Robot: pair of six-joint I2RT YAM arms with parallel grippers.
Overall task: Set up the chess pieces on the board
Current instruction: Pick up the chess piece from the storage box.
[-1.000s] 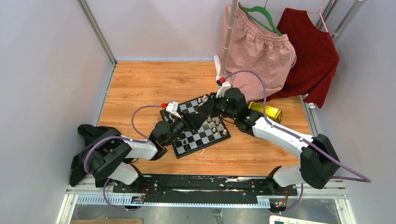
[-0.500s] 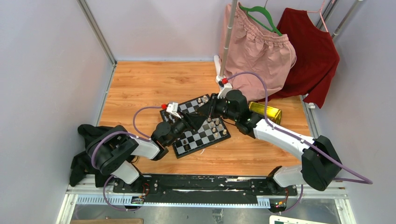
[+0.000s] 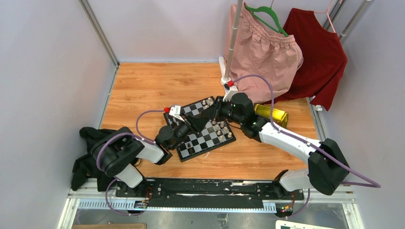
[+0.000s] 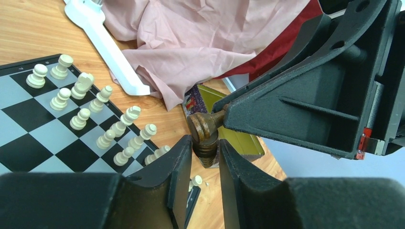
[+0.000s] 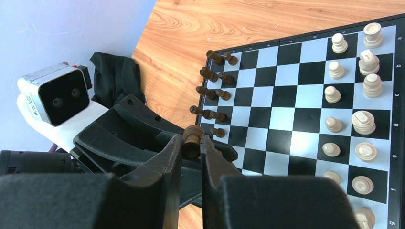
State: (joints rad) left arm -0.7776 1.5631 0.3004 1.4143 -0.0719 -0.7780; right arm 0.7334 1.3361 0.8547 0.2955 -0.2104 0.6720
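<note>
**Two sets of fingers, one piece, right over the board**

Here's the meeting point: the left fingers are clamped on the lower half of a dark piece, one on each side, and the right fingers pinch its rounded head. Both arms have hold of the same piece, up in the air above the board, towards the edge where the cream pieces sit.

The dark pieces line one edge of the board in two ragged rows. The cream pieces fill the two rows on the opposite edge. The middle of the board shows bare black and grey checks.

Now the surroundings. The board lies at an angle on a wood-grain bench. A gold tray sits just beside the board on its right. Behind the board a white stand foot rests on the bench, with a pole rising from it. A pink garment on a green hanger drapes down to the bench there, and a red garment hangs beside it. A black cloth is heaped well to the left of the board, by the left arm's base. Pale lilac walls close in on three sides, with metal poles in the corners.
</note>
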